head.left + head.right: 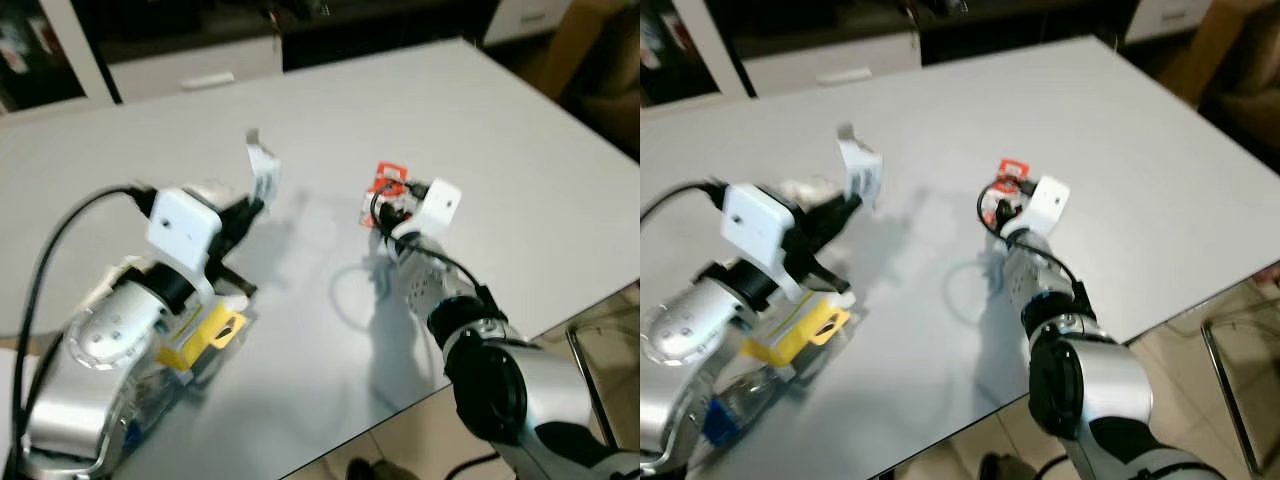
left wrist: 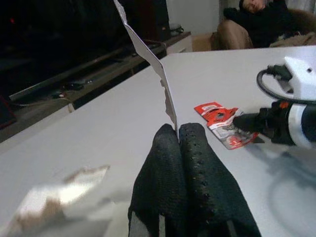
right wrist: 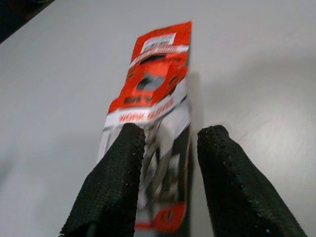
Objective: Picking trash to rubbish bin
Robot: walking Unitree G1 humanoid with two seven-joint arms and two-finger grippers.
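And we're in a home, a living room by the look of it. A big white table (image 1: 520, 170) takes the middle of the frame. Along the top edge runs a low white cabinet with a drawer (image 1: 195, 65), dark shelving above it. Upper right of the left wrist view, a person (image 2: 261, 22) lies slumped on a brown sofa (image 2: 232, 34). Tiled floor (image 1: 420, 445) at lower right.
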